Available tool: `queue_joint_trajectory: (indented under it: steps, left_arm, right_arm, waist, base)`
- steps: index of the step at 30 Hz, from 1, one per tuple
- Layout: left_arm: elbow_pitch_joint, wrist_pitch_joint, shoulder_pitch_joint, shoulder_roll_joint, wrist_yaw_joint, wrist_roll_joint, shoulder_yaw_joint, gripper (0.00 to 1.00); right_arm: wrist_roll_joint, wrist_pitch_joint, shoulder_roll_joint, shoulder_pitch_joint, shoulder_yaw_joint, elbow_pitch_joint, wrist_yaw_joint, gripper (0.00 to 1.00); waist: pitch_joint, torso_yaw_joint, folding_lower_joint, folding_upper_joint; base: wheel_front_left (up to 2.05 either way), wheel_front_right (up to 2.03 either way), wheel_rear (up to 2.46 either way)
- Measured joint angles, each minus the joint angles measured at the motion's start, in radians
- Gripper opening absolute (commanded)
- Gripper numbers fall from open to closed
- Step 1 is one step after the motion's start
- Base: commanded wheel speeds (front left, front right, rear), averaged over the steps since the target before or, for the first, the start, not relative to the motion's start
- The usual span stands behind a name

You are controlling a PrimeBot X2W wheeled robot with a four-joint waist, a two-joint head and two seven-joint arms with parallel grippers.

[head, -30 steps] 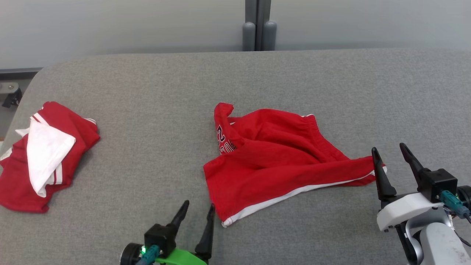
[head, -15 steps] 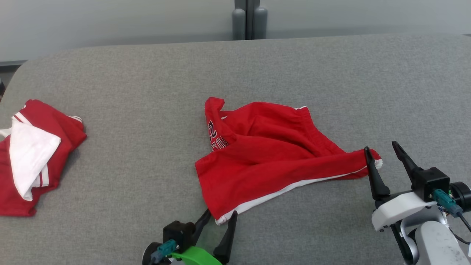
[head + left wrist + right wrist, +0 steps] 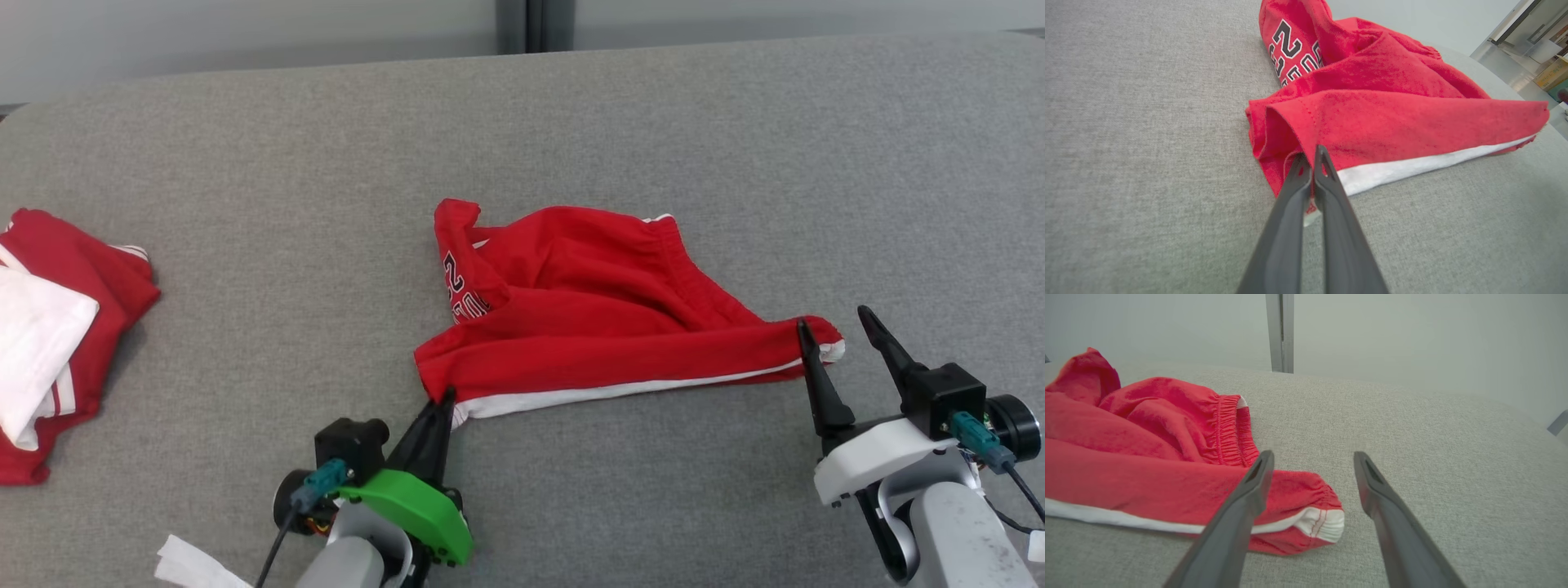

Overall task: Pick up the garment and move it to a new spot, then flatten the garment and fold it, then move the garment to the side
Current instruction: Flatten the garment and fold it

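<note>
Nearest, at 6 o'clock of the head view, the left gripper [image 3: 445,398] is clenched on the near left corner of the shorts [image 3: 588,327]. The left wrist view shows a bit of red and white hem between its two fingers, very close to the tips. At 4 o'clock the right gripper [image 3: 833,318] is released, with its fingers spread on both sides of the right corner, which lies on the table [image 3: 245,204] and is not pinched yet. The shorts are in the middle of the table, stretched between the two grippers along the white-trimmed edge, with loose folds behind and one leg turned over at 11 o'clock so that the lettering shows. I think the main danger is the small bite on the left: if this arm pulls, the hem can slip out, or only one layer comes up and the shorts open like a bag. On the right, if the fingers close without going lower, they can miss the corner, and then one arm alone drags the cloth into more creases. Far at 9 o'clock a pile [image 3: 57,343] of red and white cloth lies well apart, and moving the shorts to that side could mix them.
</note>
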State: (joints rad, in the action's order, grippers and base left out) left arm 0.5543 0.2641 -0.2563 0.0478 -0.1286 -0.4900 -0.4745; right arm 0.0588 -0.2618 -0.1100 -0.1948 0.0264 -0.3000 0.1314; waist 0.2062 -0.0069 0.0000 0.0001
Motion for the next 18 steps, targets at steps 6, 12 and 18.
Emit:
queue_joint_trajectory:
  steps: [6,12,18]
  left_arm:
    - [0.082,0.0,-0.08,0.001,0.0,0.035,0.065,0.0]
    - [0.157,0.0,-0.122,0.005,0.0,0.092,0.124,0.0]
    - [0.148,0.0,-0.107,0.004,0.011,0.143,0.191,1.0]
  right_arm:
    - [0.0,0.0,0.01,-0.006,-0.004,-0.011,0.0,1.0]
    - [0.0,0.0,0.02,-0.015,-0.012,-0.02,0.0,1.0]
    - [0.003,0.0,0.031,-0.015,-0.025,-0.032,0.0,1.0]
  waist:
    - [0.023,-0.012,0.0,0.0]
    - [0.031,-0.022,0.0,0.0]
    - [0.007,-0.021,0.0,0.0]
  base:
    - [0.0,0.0,0.0]
    - [0.0,0.0,0.0]
    - [0.0,0.0,0.0]
